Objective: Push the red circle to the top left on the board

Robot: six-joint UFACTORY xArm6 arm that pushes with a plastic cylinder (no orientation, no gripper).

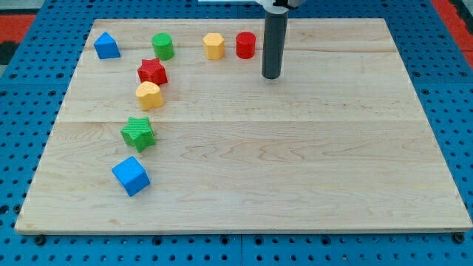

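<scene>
The red circle [245,45] stands near the view's top, just right of a yellow hexagon [213,46]. My tip [271,76] rests on the board a little to the right of and below the red circle, not touching it. The rod rises from the tip to the view's top edge. Further left along the top are a green circle [162,46] and a blue block [106,46] close to the top left corner.
A red star [152,72], a yellow heart [148,96], a green star [138,133] and a blue cube [131,176] run down the left side of the wooden board [295,162]. Blue pegboard surrounds the board.
</scene>
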